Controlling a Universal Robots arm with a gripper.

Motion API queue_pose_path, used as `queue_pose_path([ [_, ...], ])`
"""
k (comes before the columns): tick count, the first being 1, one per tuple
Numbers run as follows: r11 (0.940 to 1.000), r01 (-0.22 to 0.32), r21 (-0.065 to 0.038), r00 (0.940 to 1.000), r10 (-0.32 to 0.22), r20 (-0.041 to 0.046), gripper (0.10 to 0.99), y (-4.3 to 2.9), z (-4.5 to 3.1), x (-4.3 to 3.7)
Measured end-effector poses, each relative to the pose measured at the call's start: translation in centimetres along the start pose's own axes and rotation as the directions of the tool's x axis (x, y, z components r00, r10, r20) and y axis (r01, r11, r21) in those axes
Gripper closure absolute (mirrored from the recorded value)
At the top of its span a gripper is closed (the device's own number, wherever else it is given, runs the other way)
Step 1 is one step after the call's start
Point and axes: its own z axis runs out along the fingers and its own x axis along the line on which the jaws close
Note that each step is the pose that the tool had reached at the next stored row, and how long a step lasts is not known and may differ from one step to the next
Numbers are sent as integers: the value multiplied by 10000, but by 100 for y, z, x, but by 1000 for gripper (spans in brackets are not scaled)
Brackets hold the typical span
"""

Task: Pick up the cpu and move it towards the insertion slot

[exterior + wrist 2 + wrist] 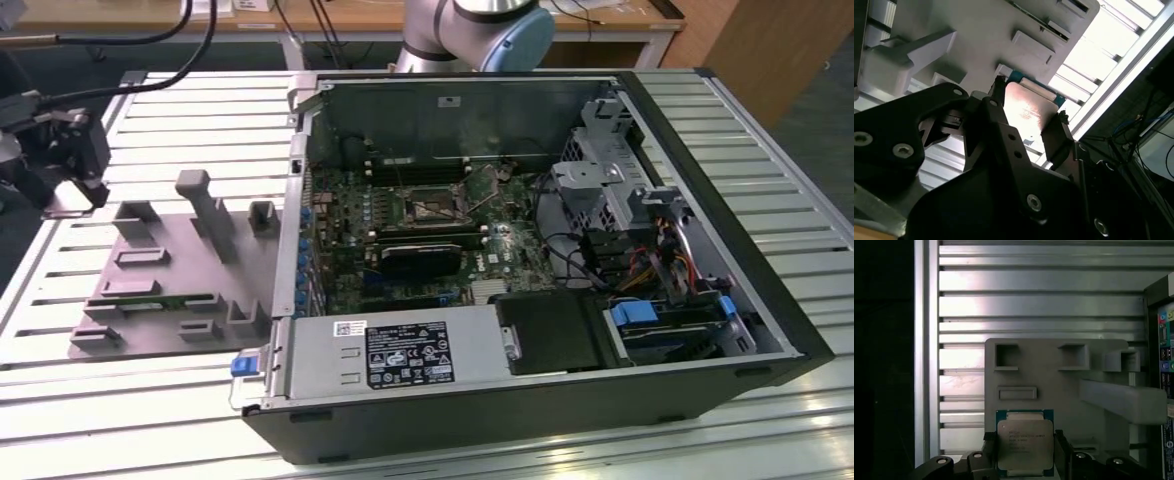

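In both wrist views my gripper (pixel 1025 438) (pixel 1030 101) is shut on the cpu (pixel 1024 447) (pixel 1026 114), one black finger against each of two opposite edges. The chip is a flat square with a shiny silver top and a thin green rim, and it hangs above the grey holder tray (pixel 1054 390). In the exterior view the gripper (pixel 74 185) is at the far left, over the slatted table beside the tray (pixel 160 270). The insertion slot (pixel 430 207), a square dark socket with a silver frame, sits on the motherboard inside the open computer case, far toward the exterior view's right of the gripper.
The grey tray carries upright posts (pixel 200 205) and a green memory stick (pixel 154 297). The case's metal wall (pixel 296 180) stands between tray and motherboard. A black fan block (pixel 414 258) sits below the socket, with the power supply (pixel 387 352) and cables (pixel 587 250) nearby.
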Motion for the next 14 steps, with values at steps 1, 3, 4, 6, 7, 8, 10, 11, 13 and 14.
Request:
queue_pose_path([
  [1,10000,0,0,10000,0,8,545,2,-27,-1],
  [3,10000,2,0,10000,-2,24,545,4,-84,-3],
  [4,10000,1,-1,10000,-1,31,545,6,-112,-3],
  [6,10000,2,-1,10000,-2,43,545,9,-176,-5],
  [7,10000,2,-2,10000,-2,51,545,10,-206,-6],
  [8,10000,3,-2,10000,-3,58,545,11,-237,-8],
  [10,10000,3,-2,10000,-3,69,545,14,-299,-9],
  [11,10000,3,-3,10000,-3,76,545,16,-329,-10],
  [13,10000,4,-3,10000,-4,90,545,19,-391,-12],
  [14,10000,4,-3,10000,-4,97,545,20,-419,-13],
])
